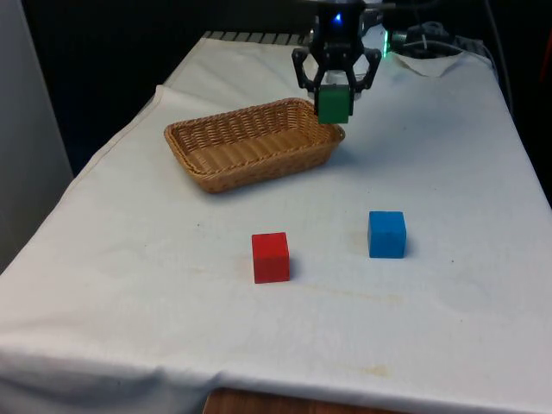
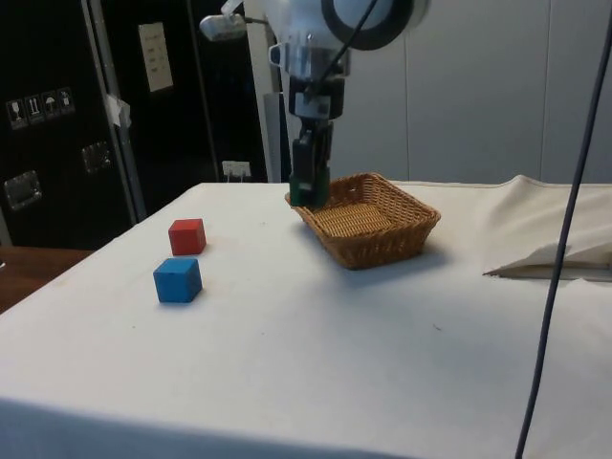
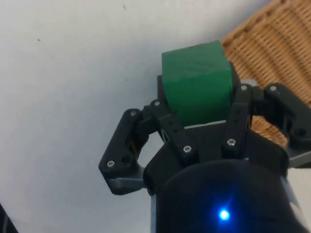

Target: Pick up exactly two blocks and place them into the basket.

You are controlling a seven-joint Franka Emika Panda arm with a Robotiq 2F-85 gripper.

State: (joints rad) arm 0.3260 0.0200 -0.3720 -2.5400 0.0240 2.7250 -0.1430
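At the upper middle of the front view the gripper [image 1: 335, 97] pinches a green block [image 1: 333, 103] in the air, just at the wicker basket's [image 1: 226, 169] right rim. Lower down on the white-clothed counter [image 1: 448, 155] sit a red block [image 1: 270, 257] at centre and a blue block [image 1: 385, 234] to its right, apart from each other

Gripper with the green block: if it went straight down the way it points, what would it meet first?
Probably the basket's near-corner rim, or the white cloth just outside it. The gripper, shut on the green block, hangs at that corner; the wrist view shows cloth under most of the block, so depth is uncertain.
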